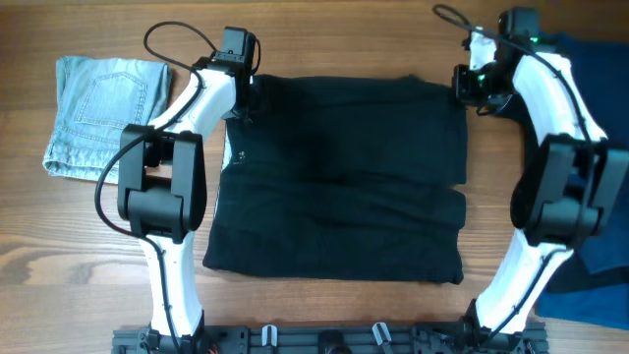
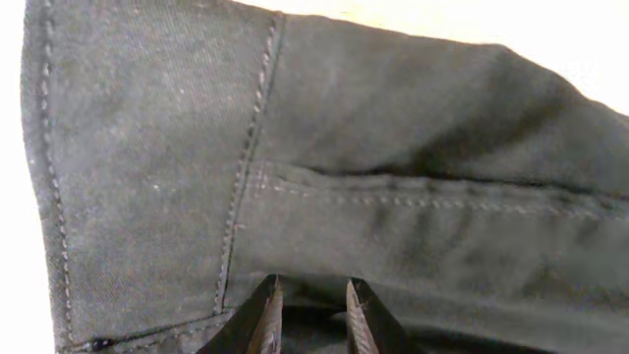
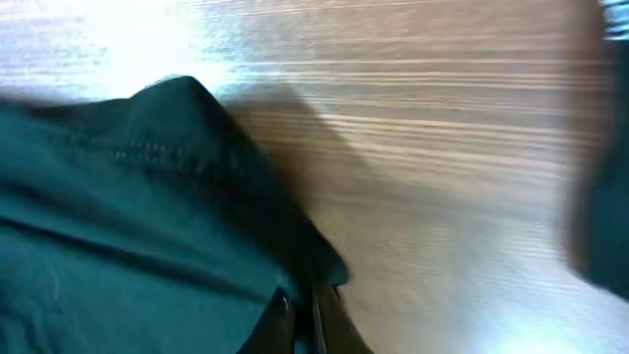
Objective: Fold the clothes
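Wood-grain table runs under everything, and the clothes, a plain black garment, lie spread nearly flat in the middle of it, roughly rectangular, with a few soft creases across the half nearer the arms' bases. Both arms reach to the garment's far edge, one at each far corner. The left gripper sits at the far-left corner. From its own camera the black fabric fills almost the whole view, seams and stitching plain to see, and the left gripper has its jaws drawn narrow with dark cloth lying between them, but it is not pinching the garment there. The right gripper is at the far-right corner. From its wrist the right gripper has its jaws pressed tight together, with the cloth's edge running right into them and the corner of the garment rising off the wood. A folded light-blue denim piece with a stitched pocket lies well to the left of the black garment, apart from it. A dark blue cloth lies off to the garment's right, behind the right arm.
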Controlling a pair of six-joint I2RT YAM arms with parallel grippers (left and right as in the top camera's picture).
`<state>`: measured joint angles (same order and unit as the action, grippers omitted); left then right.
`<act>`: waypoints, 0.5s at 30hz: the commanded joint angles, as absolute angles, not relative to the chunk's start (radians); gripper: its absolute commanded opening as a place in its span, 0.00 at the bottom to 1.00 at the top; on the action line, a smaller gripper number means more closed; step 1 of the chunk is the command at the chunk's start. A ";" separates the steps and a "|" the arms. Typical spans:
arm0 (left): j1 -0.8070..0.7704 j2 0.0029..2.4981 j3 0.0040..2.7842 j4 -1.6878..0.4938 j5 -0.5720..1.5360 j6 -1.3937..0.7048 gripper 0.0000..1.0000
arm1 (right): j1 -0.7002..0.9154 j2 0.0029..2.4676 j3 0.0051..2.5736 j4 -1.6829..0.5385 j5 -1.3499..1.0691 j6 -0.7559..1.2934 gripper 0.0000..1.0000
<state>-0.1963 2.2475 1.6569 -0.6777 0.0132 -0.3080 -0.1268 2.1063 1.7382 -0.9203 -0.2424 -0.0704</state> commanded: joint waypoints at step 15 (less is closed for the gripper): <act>-0.163 2.334 1.581 -0.718 -0.076 -0.289 0.04 | -0.159 1.990 1.780 -0.899 -0.419 -0.102 0.10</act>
